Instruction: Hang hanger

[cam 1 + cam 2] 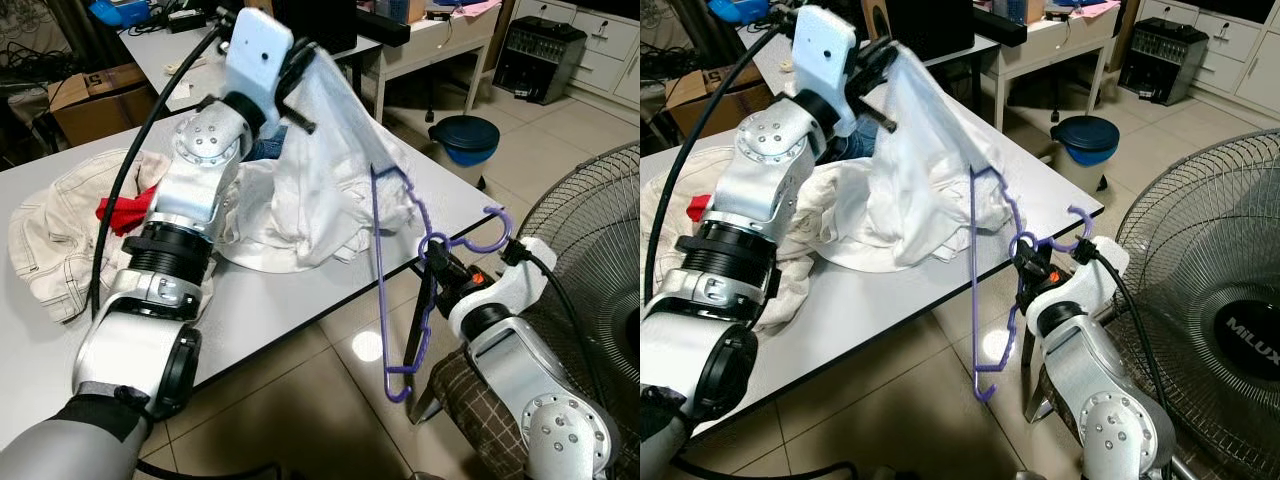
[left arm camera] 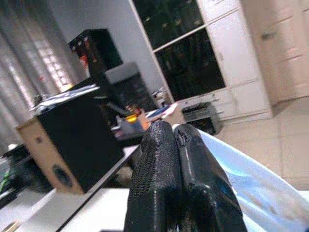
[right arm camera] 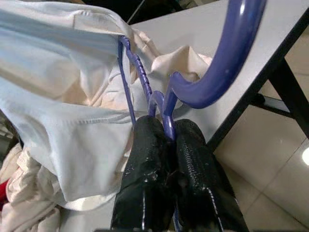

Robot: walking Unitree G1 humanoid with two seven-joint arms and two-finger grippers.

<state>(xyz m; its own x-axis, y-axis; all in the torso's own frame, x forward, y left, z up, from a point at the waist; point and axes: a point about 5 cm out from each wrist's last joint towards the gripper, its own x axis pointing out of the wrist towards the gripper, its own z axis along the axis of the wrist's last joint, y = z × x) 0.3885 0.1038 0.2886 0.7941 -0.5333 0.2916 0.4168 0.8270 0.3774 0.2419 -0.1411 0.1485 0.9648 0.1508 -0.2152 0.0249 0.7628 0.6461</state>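
A purple plastic hanger [image 1: 385, 290] hangs tilted off the table's front right corner. My right gripper [image 1: 437, 258] is shut on its neck just below the hook [image 3: 227, 63]; the fingers [image 3: 145, 159] pinch the purple neck. One hanger arm runs up into a white garment [image 1: 335, 150]. My left gripper [image 1: 295, 85], raised over the table, is shut on the top of that white garment and holds it up; its black fingers [image 2: 159, 174] press together with pale cloth [image 2: 251, 193] beside them.
More clothes lie on the white table [image 1: 270, 310]: a cream garment [image 1: 55, 235] and a red cloth [image 1: 125, 212]. A large floor fan [image 1: 590, 230] stands at the right. A blue bin [image 1: 465, 138] and a desk [image 1: 440, 35] sit behind.
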